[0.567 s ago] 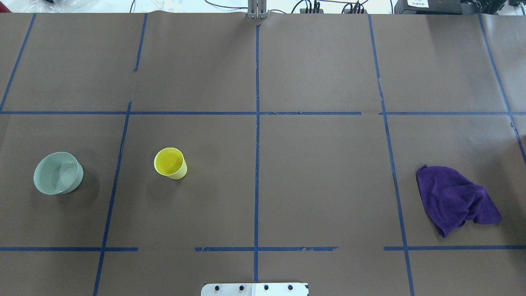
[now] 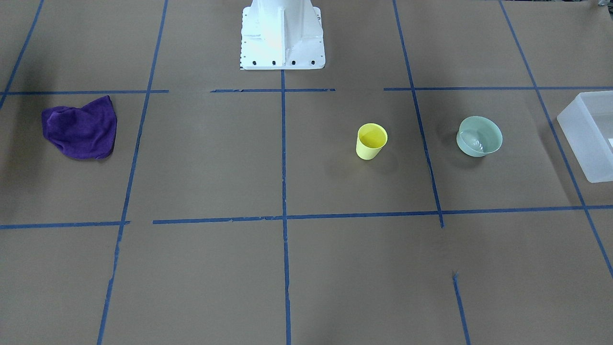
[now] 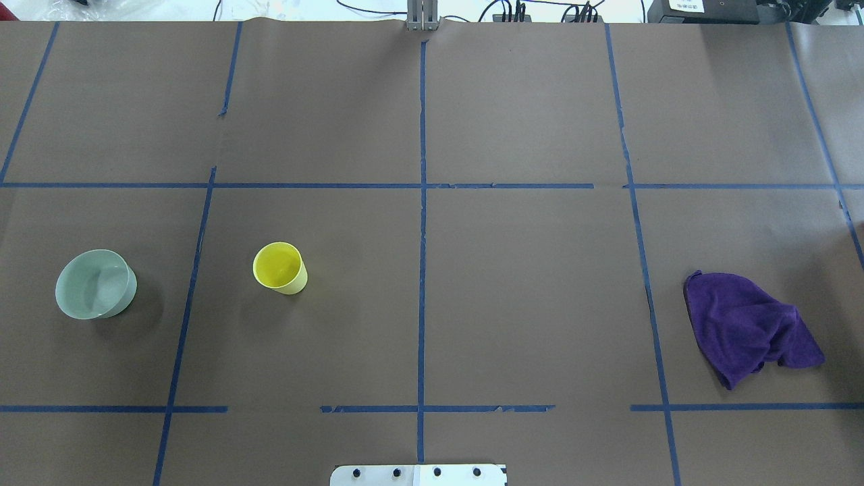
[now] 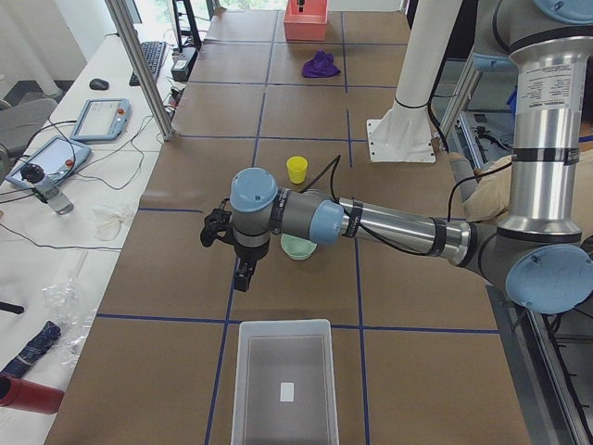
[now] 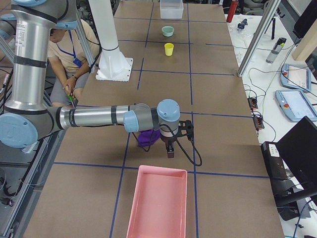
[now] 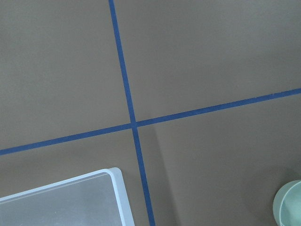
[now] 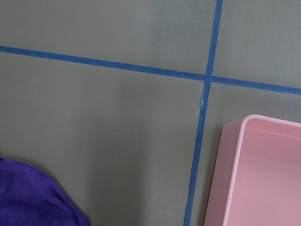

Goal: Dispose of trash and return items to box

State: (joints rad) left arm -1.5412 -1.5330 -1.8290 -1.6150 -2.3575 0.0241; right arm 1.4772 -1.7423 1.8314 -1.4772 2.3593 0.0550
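- The yellow cup [image 3: 279,268] stands upright on the brown bench [image 3: 526,283], on the robot's left half. Its mouth is open upward and only its own yellow floor shows inside.
- The mint-green bowl [image 3: 95,283] also sits upright, well apart from the cup, with a blue tape line [image 3: 189,297] running between them. Inside it shows only a pale glint on its floor.
- The frosted white box [image 4: 283,324] lies at the bench's left end, beyond the bowl as seen from the cup. Neither item is in it. On its floor lies one small white rectangle [image 4: 287,392] (a slip or a label, I cannot tell which).
- A pink bin [image 5: 163,169] sits at the opposite end of the bench, and its inner floor shows plain pink all over.
- A crumpled purple cloth [image 3: 746,327] lies on the bench on the right half, near the pink bin but outside it.
- The left claw [image 4: 243,275] hangs pointing down over the bench between the bowl and the box, touching neither. It shows only in the side view, so I cannot tell whether its fingers are apart or together.
- The right claw [image 5: 170,151] hangs just beside the cloth, on the side toward the pink bin. Its state cannot be told either.
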